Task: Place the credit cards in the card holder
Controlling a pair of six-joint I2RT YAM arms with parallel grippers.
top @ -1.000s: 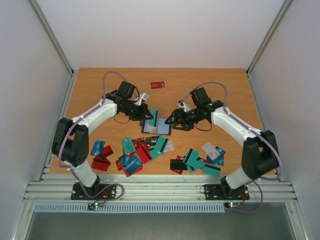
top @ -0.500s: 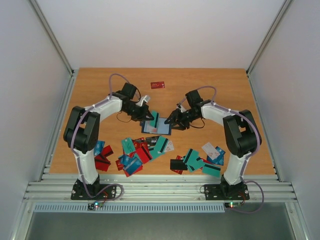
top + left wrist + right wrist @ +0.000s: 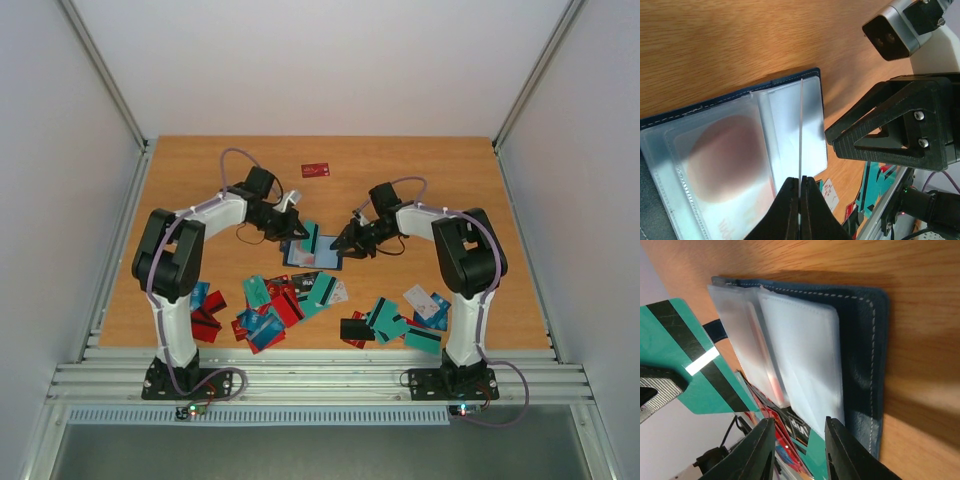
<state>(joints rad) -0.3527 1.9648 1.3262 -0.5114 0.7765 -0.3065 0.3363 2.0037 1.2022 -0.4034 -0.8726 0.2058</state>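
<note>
The left gripper (image 3: 799, 185) clamps a teal card (image 3: 662, 345) over the open card holder (image 3: 860, 355), not yet inserted. The right gripper (image 3: 800, 422) stands part-open. Many credit cards (image 3: 270, 310) lie loose.

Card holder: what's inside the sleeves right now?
The card holder lies open: frosted clear sleeves, one with something red inside, probably a card. The top sleeve looks empty. Sleeves underneath are covered. The left gripper holds a teal card over it.
</note>
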